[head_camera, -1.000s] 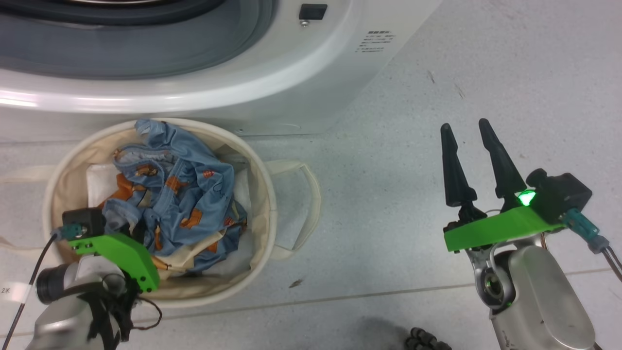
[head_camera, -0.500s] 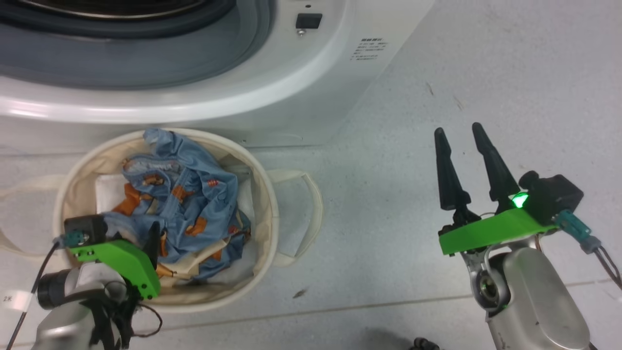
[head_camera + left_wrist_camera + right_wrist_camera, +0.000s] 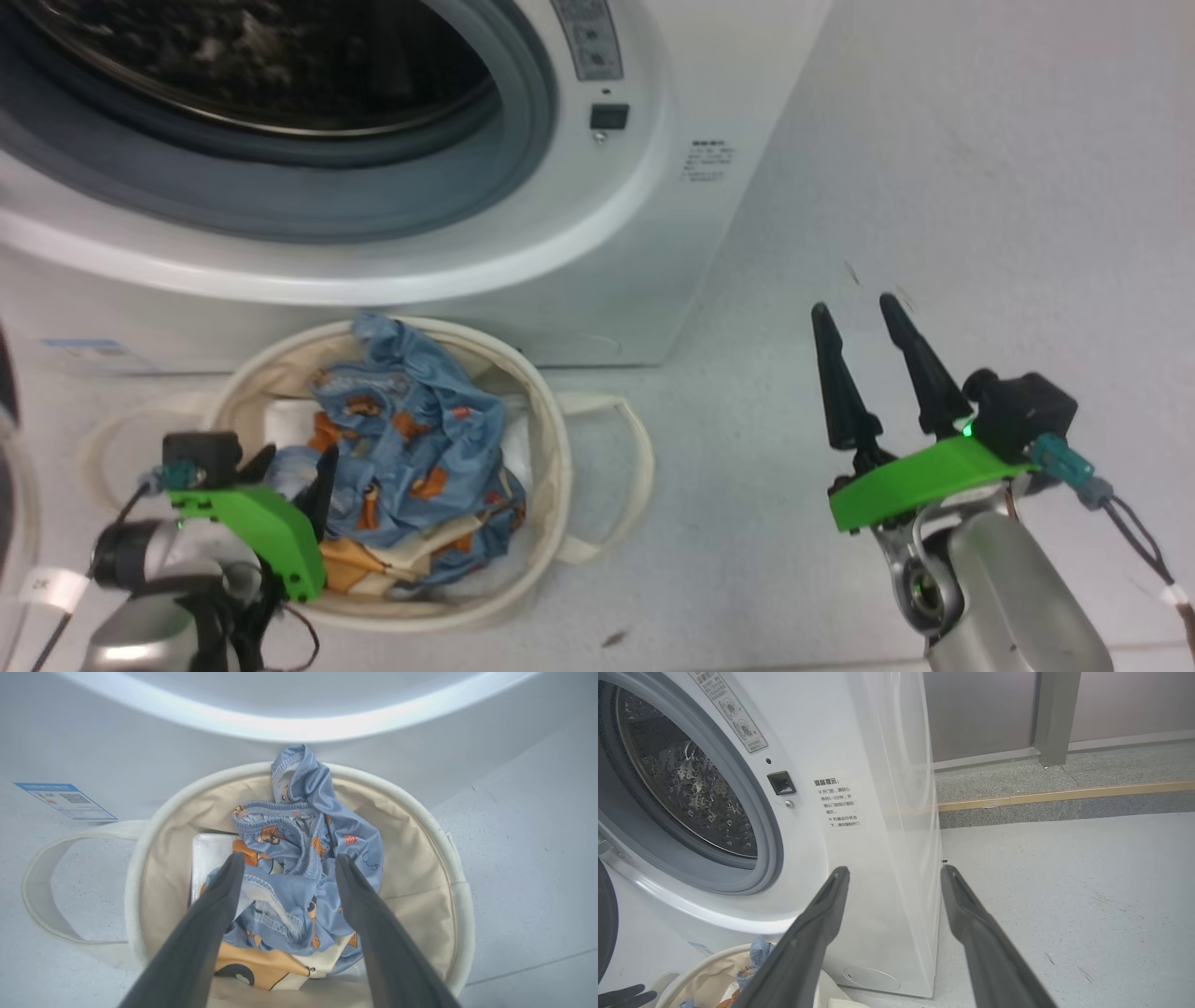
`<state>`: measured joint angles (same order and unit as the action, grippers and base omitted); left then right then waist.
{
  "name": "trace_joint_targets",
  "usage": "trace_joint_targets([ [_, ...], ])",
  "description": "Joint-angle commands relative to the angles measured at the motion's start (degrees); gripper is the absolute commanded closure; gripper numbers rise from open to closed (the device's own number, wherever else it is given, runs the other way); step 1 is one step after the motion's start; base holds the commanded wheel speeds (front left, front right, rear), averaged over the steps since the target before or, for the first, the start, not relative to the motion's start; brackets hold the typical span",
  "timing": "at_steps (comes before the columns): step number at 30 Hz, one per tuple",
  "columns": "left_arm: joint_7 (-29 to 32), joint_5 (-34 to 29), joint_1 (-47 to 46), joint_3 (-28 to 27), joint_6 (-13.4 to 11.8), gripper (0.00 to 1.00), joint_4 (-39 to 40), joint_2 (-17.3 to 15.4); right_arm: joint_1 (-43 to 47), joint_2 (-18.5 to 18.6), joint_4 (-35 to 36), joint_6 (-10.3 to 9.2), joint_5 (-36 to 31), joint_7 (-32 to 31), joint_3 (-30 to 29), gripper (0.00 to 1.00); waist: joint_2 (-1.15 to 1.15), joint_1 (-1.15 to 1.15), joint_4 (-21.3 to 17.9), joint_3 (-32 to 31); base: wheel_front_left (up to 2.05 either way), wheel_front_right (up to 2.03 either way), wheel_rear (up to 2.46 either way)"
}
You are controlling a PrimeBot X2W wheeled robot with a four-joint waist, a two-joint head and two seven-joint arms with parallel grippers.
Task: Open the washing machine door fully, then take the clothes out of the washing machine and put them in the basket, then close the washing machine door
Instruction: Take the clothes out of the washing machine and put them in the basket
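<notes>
The washing machine [image 3: 597,233] is standing on the floor [image 3: 934,187], its steel drum [image 3: 261,56] showing through the grey ring [image 3: 523,121]. A dark curved shape at the left edge of the right wrist view is probably the washing machine door [image 3: 605,924] hanging swung out, though too little of it is showing to be sure. The basket [image 3: 553,439] is sitting on the floor just in front of the machine's base. The clothes [image 3: 420,448] are lying heaped inside it, the blue printed garment over the cream and orange one, with a white folded sheet [image 3: 208,854] underneath. The left end effector [image 3: 291,471] is hovering over the basket's near side, its fingers spread wide on either side of the blue cloth and gripping nothing. The right end effector [image 3: 854,313] is hanging above bare floor well to the right of the basket, its fingers also standing wide and empty.
</notes>
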<state>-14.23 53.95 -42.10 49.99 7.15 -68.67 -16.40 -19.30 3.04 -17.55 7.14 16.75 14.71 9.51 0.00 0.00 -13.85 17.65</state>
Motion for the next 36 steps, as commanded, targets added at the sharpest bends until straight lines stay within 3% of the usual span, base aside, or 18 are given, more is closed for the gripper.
trace_joint_targets([
  [1, -0.73, -0.78, -1.36, -2.22, 0.04, 0.00, 1.45, -2.98, 0.56, -0.16, 1.27, 0.35, 0.03, 0.29, 1.23, 0.00, 0.00, 0.00, 1.92, -2.52, 0.00, 0.00, 0.00],
  [15, -0.76, -11.81, 8.70, -24.17, -6.93, 0.00, 31.08, -8.96, 2.96, -0.16, -1.39, 0.35, 0.80, 0.29, 3.79, 0.00, 0.00, 0.00, 5.24, -11.36, 0.00, 0.00, 0.00],
  [26, -0.76, -15.16, 24.35, -32.55, -14.53, 0.00, 49.46, -11.64, 4.26, -0.16, -2.65, 0.35, 1.24, 0.29, 5.28, 0.00, 0.00, 0.00, 4.14, -16.12, 0.00, 0.00, 0.00],
  [36, -0.67, -14.76, 33.51, -35.79, -18.53, 0.00, 58.85, -13.98, 4.99, -0.16, -3.00, 0.35, 0.68, 0.29, 4.78, 0.00, 0.00, 0.00, 3.01, -17.88, 0.00, 0.00, 0.00],
])
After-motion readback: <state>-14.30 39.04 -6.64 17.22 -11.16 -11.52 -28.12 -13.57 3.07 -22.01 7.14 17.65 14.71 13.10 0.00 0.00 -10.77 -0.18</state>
